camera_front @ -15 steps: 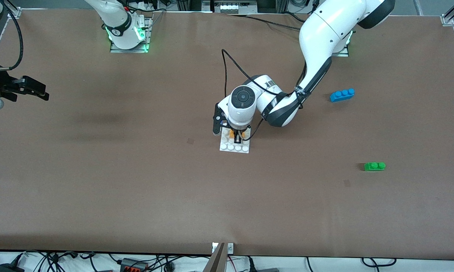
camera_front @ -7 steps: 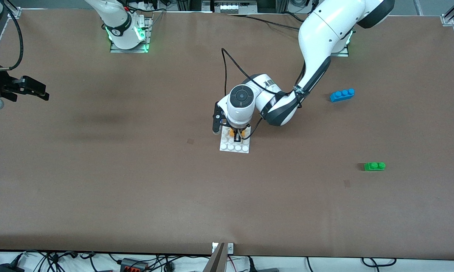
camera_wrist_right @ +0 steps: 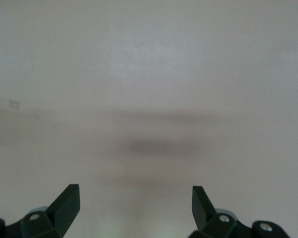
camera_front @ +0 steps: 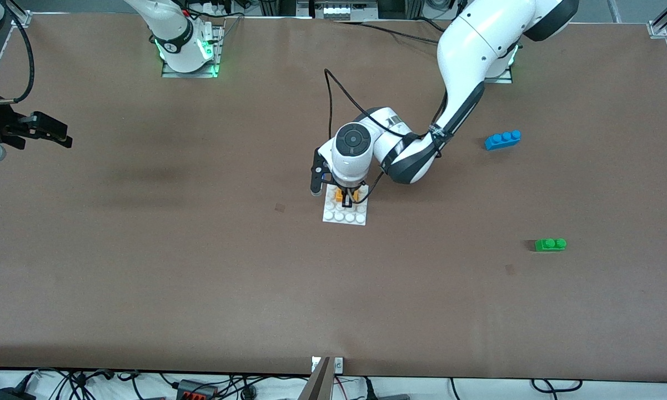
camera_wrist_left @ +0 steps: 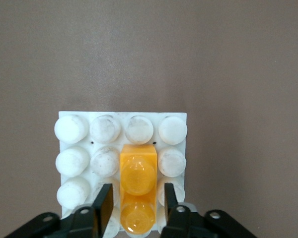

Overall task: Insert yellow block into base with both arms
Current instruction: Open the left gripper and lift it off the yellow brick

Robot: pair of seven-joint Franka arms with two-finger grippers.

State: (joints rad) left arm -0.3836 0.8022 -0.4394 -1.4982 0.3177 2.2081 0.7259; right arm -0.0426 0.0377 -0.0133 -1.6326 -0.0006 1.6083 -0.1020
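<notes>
Even overhead lighting, soft shadows, one washed-out wrist view
Front view sharp; table (camera_front: 200, 278) evenly lit with faint smudged shadows. Left wrist view crisp on the yellow block (camera_wrist_left: 137, 191). Right wrist view pale, hazy, possibly overexposed; surface detail unresolved

Blue brick (camera_front: 502, 139) and green brick (camera_front: 550, 244) on brown tabletop (camera_front: 200, 266), toward left arm's end, well apart; green nearer the front camera.

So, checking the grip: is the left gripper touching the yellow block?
Apart. Left wrist view: the left gripper straddles the yellow block, a gap beside each jaw.
</notes>
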